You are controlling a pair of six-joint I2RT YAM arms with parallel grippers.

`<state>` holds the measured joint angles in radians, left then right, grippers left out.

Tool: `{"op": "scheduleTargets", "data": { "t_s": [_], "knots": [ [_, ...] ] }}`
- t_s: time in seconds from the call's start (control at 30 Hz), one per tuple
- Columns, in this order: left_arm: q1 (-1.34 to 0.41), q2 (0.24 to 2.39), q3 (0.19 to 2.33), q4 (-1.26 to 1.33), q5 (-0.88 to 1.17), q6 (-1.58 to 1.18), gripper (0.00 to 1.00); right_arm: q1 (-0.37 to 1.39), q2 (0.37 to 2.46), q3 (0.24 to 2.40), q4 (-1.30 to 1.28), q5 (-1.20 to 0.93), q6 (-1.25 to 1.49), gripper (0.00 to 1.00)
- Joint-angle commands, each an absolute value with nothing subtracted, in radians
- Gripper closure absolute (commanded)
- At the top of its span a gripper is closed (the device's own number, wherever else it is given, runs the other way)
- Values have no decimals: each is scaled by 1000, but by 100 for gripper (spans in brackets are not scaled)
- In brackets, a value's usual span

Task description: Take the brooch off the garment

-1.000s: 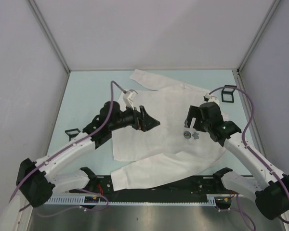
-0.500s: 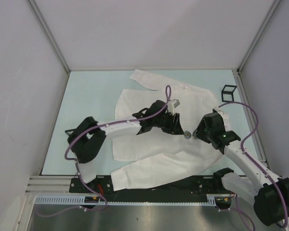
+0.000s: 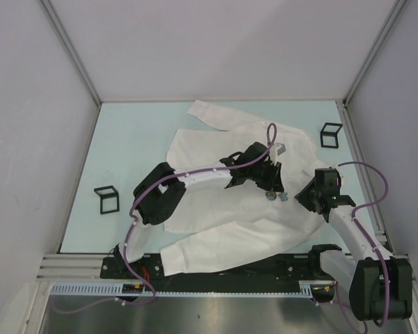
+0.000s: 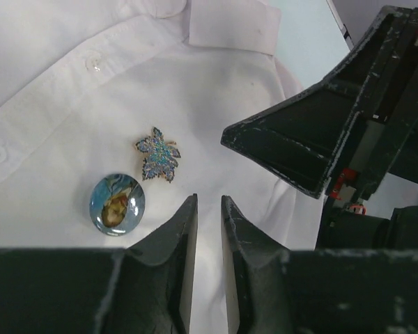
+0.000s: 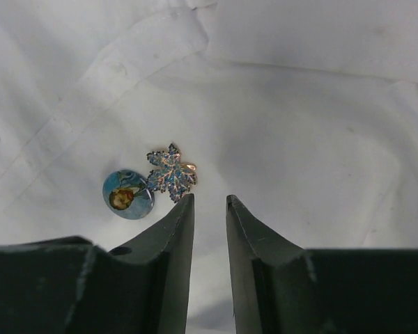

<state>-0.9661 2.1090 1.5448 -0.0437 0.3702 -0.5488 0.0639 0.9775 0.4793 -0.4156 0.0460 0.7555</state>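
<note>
The garment [image 3: 216, 209], a white long-sleeved shirt, lies spread on the table. Two brooches sit side by side on its chest: a blue leaf-shaped brooch [image 4: 157, 154] [image 5: 171, 172] [image 3: 282, 197] and an oval blue glass brooch [image 4: 117, 204] [image 5: 127, 195] [image 3: 270, 196]. My left gripper [image 4: 209, 200] [image 3: 275, 186] hovers just right of the oval one, open by a narrow gap, with only cloth showing between the fingers. My right gripper [image 5: 210, 199] [image 3: 303, 197] faces it, open narrowly, its left fingertip at the leaf's lower edge. Neither holds anything.
One small black wire cube frame [image 3: 106, 199] stands on the pale green table [image 3: 132, 139] at the left, another black wire cube frame [image 3: 330, 134] at the back right. The right gripper's black fingers [image 4: 299, 146] fill the upper right of the left wrist view.
The left arm has swung right across the shirt to the brooches. The right gripper has drawn in beside them. Both pairs of jaws have narrowed from wide open.
</note>
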Motion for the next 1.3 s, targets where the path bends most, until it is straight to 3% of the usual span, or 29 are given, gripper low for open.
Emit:
{"op": "scheduleTargets", "data": {
  "t_s": [0.0,0.3,1.27],
  "knots": [
    [-971,2175,1615,-23,397,-552,77,35,980,465,-322,-94,707,70],
    [-982,2273,1709,-38,396,-546,85,8,969,414,-216,-253,627,63],
    [-982,2315,1704,-80,357,-519,98,-49,1164,377,-32,-313,615,64]
  ]
}}
